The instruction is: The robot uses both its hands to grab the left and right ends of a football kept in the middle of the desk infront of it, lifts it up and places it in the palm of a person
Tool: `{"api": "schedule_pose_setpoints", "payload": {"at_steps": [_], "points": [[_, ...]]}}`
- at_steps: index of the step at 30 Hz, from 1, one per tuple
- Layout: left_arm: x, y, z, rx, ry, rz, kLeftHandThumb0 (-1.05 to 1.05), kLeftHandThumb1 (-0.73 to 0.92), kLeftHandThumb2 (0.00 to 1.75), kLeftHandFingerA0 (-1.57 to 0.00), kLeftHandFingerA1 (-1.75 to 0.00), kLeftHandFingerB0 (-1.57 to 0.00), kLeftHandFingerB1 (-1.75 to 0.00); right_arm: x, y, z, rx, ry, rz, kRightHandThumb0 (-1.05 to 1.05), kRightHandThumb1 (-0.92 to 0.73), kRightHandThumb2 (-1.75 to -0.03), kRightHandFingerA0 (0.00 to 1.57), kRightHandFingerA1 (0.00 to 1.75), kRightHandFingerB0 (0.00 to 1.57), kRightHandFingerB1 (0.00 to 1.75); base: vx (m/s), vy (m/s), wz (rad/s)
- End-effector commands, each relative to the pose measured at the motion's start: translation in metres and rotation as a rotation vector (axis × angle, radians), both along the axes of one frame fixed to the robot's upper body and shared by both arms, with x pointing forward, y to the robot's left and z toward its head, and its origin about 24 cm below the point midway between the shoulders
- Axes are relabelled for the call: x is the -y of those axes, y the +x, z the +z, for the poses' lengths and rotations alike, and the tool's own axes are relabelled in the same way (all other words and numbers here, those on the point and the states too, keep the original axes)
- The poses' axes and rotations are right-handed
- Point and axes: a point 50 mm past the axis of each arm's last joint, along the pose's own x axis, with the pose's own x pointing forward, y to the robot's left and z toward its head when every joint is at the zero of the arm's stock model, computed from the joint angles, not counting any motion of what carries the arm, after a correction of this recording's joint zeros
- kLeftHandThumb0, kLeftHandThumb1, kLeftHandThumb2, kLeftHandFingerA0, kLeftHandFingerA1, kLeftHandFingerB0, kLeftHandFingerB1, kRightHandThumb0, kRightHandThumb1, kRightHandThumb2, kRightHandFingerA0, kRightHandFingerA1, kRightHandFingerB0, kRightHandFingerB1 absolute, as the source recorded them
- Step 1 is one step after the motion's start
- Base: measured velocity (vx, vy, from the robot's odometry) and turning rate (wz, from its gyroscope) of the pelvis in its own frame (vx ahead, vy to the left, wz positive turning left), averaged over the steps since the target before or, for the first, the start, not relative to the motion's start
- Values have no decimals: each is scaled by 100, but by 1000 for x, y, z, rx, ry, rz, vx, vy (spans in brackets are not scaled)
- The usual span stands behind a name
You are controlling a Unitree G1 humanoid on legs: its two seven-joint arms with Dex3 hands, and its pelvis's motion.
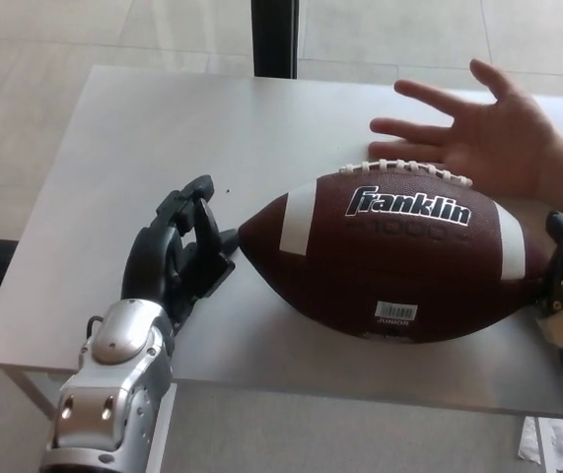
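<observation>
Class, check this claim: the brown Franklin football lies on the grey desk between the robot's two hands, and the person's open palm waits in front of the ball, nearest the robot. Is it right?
Not quite. In the head view the person's palm waits behind the football, on its far side from the robot. The rest holds: the ball lies on the desk between the left hand and right hand.

We observe a brown leather football with white stripes and white laces (pixel 394 256) lying lengthwise on the desk, "Franklin" lettering and barcode sticker upward. The person's open palm (pixel 488 138) waits just behind it.
</observation>
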Motion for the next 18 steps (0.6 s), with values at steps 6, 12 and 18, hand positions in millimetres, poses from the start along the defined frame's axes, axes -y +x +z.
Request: {"api": "schedule_pose_setpoints", "payload": {"at_steps": [6, 12, 18], "points": [[12, 7, -11, -84, -55, 55, -97, 90, 129, -29, -63, -8, -19, -5, -3, 0, -13, 14, 15, -92, -75, -114, 47, 59, 31, 48, 0, 0, 0], [32, 14, -10, -105, -113, 50, -102, 92, 130, -30, -64, -9, -19, -11, -3, 5, -6, 12, 29, -96, -92, -74, 50, 50, 34, 34, 0, 0, 0], [56, 7, -15, -132, -202, 31, -92, 88, 128, -30, -67, -7, -22, -12, -4, 5, -2, 34, 17, -92, -92, -71, 52, 50, 35, 33, 0, 0, 0]]}}
